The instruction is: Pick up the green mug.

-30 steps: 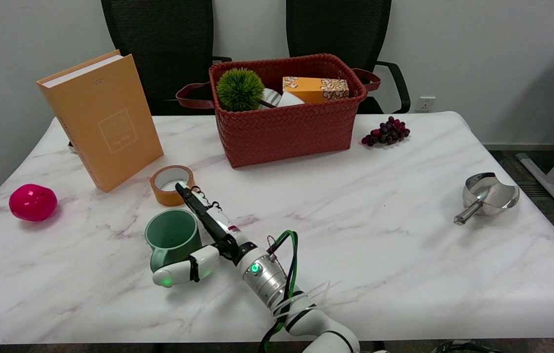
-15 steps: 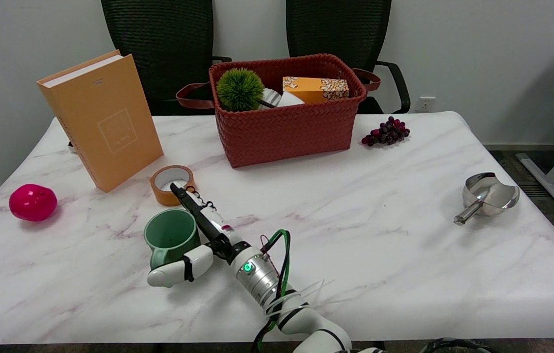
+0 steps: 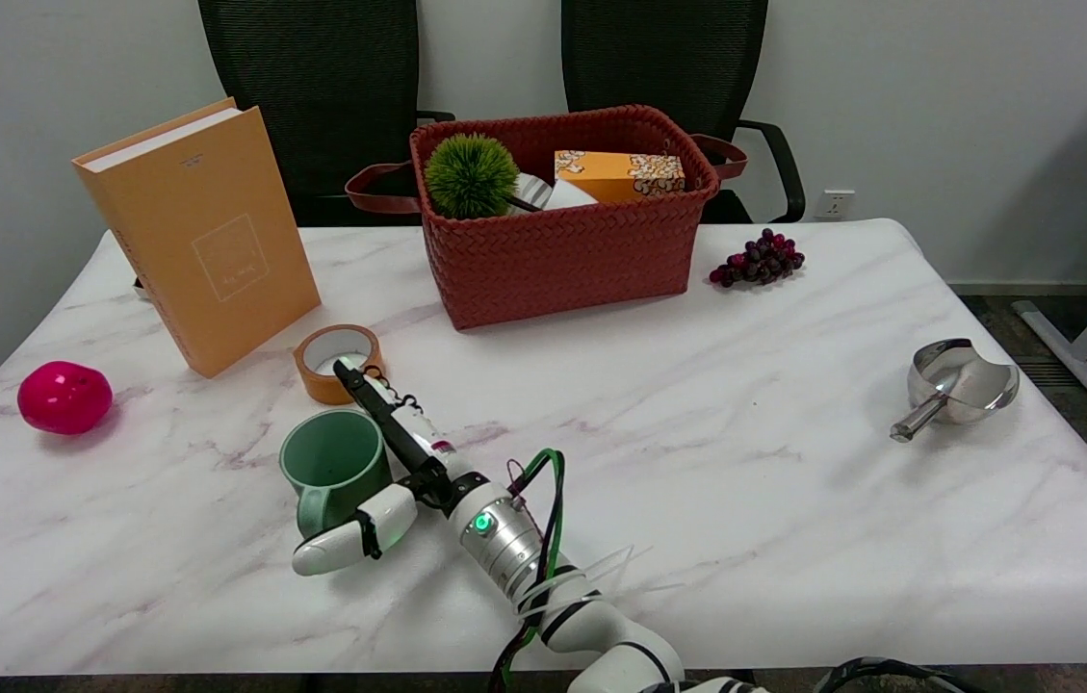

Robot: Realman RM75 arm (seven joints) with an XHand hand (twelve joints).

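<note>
On the desk's (image 3: 793,500) near left, the green mug (image 3: 335,462) stands upright, bracketed by the right hand (image 3: 389,467), whose fingers are spread and not yet gripping. Closing unevenly could push it into the tape roll (image 3: 336,360) beyond.

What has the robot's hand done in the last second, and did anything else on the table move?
The right hand slid leftward against the green ceramic mug, nudging it slightly left. Its fingers flank the mug; a firm grip is not evident. The orange tape roll, pink ball and red woven basket stayed put.
</note>
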